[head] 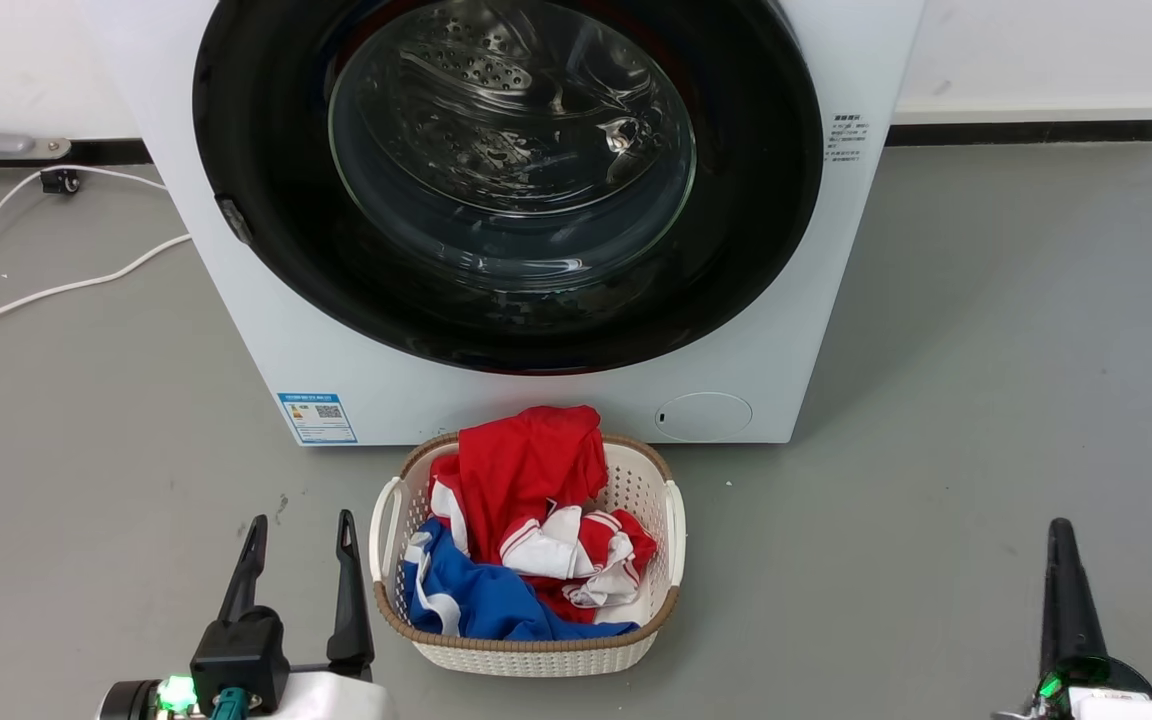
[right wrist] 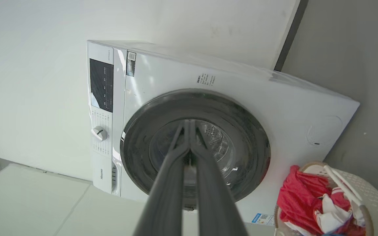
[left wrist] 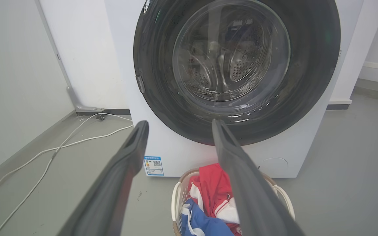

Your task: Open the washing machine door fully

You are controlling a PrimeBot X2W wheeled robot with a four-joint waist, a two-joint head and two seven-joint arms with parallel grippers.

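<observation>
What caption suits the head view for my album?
Glossy black washing machine door shut; white plastic laundry basket before it; left claw open.

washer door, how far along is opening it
Done: nothing yet; the door sits flush in the washer, shut. In hand: the left gripper is open and raised higher than the basket, the right gripper shut, both apart from the door. Still to do: reach the grey tab at the door's left edge, likely its handle, and swing it fully open.

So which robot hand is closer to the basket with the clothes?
The left. The left gripper is raised higher than the basket, a little to its left. The right gripper is much farther off on the basket's other side.
</observation>
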